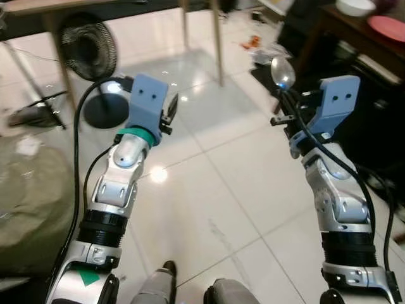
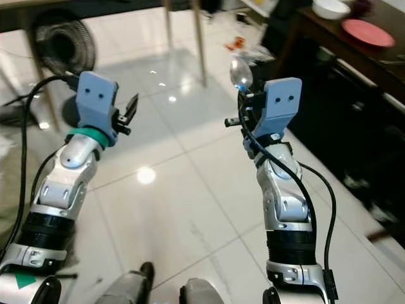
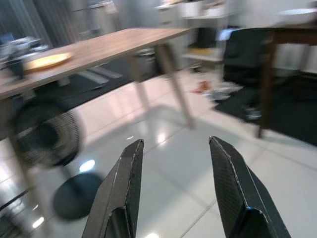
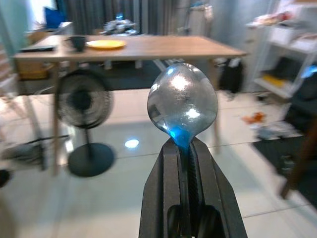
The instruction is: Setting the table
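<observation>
Your right gripper (image 4: 190,148) is pinched tight on the spoon (image 4: 182,103), fingers (image 4: 161,198) pressed together on the neck just below the bowl, and the bowl stands up above the fingertips, out over the tiled floor (image 1: 209,183) and well clear of any surface. Your left gripper (image 3: 176,163) is spread wide and carries nothing; it hangs out in front at about the same height. Ahead, the wooden table (image 4: 148,47) carries a yellow plate (image 4: 105,44) and a dark cup (image 4: 77,42), with a fan (image 4: 83,104) standing on the floor under it, so that looks like where the spoon is headed. On your right, a dark table (image 2: 354,50) holds a pink plate (image 2: 367,31) and a white bowl (image 2: 330,8). As for the spoon: it reads as shiny silver metal with blue light reflected at the neck, so judge it light, stiff, and smooth enough to twist or slide in a narrow pinch. The hold is close to the bowl, which keeps the bowl steady but leaves the handle hidden behind the fingers; I cannot tell how it lies. Keep the wrist level as you walk, and set it down gently beside the yellow plate.
</observation>
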You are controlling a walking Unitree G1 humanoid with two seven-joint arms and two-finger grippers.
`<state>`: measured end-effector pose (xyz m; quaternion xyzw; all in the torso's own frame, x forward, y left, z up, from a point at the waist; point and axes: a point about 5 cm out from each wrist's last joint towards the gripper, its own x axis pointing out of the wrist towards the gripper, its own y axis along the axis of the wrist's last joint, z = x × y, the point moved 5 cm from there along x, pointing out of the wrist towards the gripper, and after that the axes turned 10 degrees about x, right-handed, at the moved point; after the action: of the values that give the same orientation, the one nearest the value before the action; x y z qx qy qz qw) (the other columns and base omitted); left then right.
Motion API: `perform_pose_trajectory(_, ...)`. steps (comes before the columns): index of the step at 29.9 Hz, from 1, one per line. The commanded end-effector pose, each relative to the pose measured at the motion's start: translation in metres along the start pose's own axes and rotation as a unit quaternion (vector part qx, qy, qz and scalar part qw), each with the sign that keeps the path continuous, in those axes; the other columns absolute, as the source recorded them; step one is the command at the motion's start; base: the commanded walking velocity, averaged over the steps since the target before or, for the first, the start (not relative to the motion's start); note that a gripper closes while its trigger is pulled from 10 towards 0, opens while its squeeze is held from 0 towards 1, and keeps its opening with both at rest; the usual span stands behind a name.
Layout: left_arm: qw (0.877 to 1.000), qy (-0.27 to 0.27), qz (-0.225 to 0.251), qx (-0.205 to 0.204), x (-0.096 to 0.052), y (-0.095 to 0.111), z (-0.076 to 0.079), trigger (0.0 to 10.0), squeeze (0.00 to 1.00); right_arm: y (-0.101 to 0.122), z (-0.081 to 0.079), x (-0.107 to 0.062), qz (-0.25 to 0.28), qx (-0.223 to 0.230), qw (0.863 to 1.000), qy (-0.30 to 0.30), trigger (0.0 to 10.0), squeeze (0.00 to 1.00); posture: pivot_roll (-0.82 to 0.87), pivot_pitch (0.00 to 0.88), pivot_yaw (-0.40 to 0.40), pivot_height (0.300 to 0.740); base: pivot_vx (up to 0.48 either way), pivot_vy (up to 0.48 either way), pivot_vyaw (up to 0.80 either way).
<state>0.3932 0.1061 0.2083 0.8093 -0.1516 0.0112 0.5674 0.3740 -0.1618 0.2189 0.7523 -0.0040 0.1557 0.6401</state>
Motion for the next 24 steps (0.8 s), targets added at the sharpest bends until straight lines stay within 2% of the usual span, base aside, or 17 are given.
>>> perform_pose_trajectory(1,1.000,-0.009,-0.007,0.000,0.000,-0.003,0.007,10.0,0.00,0.000,0.003,-0.002,0.001,0.001,1.000,-0.001,10.0,0.00,-0.06,0.000,-0.002,0.740,0.000,0.000,0.80)
perform_pose_trajectory(6,1.000,-0.013,-0.006,-0.002,0.000,-0.002,0.011,10.0,0.00,-0.003,-0.002,-0.005,-0.004,0.000,1.000,0.011,10.0,0.00,-0.06,0.000,-0.002,0.740,0.000,0.000,0.80)
perform_pose_trajectory(15,1.000,-0.008,-0.005,-0.013,0.001,-0.001,0.014,10.0,0.00,-0.002,0.000,-0.003,-0.004,-0.003,1.000,0.003,10.0,0.00,-0.07,0.000,-0.008,0.740,0.000,0.000,0.80)
perform_pose_trajectory(18,1.000,-0.009,-0.005,-0.015,0.001,-0.001,0.016,10.0,0.00,-0.003,0.003,-0.003,-0.004,0.003,1.000,-0.007,10.0,0.00,-0.07,0.000,-0.012,0.740,0.000,0.000,0.53)
perform_pose_trajectory(22,1.000,-0.005,-0.006,-0.016,0.001,0.000,0.016,10.0,0.00,-0.002,0.006,-0.003,0.000,0.013,1.000,-0.018,10.0,0.00,-0.07,0.000,-0.011,0.740,0.000,0.000,0.00)
perform_pose_trajectory(24,1.000,0.007,-0.010,-0.019,0.002,-0.002,0.014,10.0,0.00,0.002,0.012,-0.003,0.010,0.028,0.999,-0.034,10.0,0.00,-0.07,0.000,-0.007,0.740,0.459,0.000,0.00)
